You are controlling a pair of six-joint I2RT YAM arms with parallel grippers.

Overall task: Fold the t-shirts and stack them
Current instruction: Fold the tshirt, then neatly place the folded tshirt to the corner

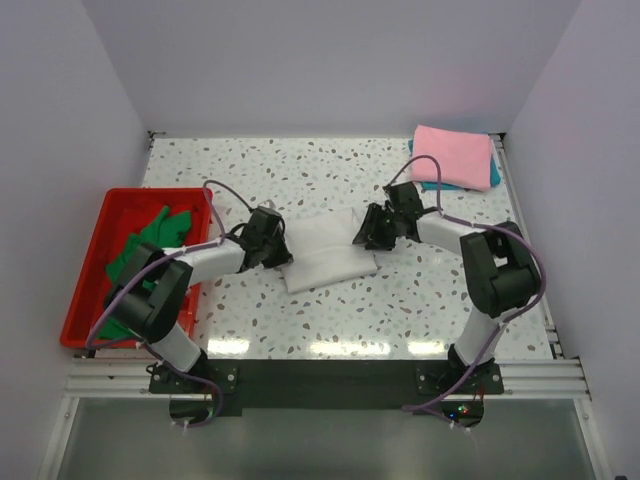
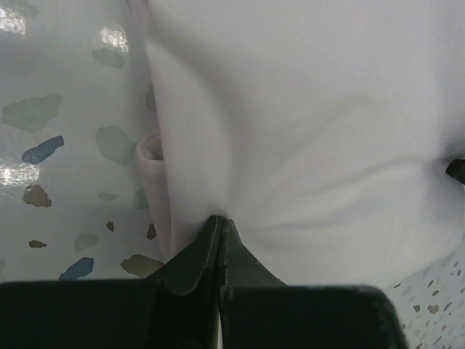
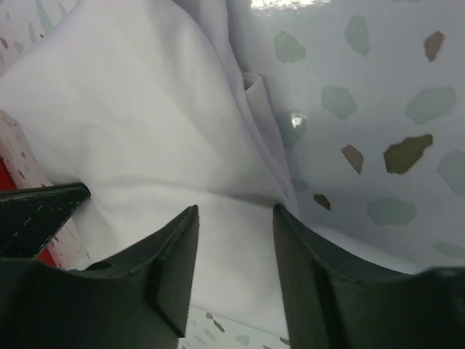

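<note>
Left gripper (image 2: pixel 220 222) clamped tight, right gripper (image 3: pixel 235 212) spread apart

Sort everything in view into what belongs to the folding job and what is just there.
Job:
white t-shirt, folded at centre, pinched by the left gripper, with the right gripper open at its other side
pink t-shirt, folded on the teal t-shirt, far right corner
green t-shirt, crumpled in the tray

Just there:
red tray
speckled table

The white tee (image 1: pixel 325 255) lay mid-table, hemmed by the left gripper (image 1: pixel 283 250) and right gripper (image 1: pixel 360 235) at its sides. Bare table (image 1: pixel 300 180) stretched open beyond it. The tray (image 1: pixel 118 222) blocked the left edge; the pink tee (image 1: pixel 452 155) filled the far-right corner.
</note>
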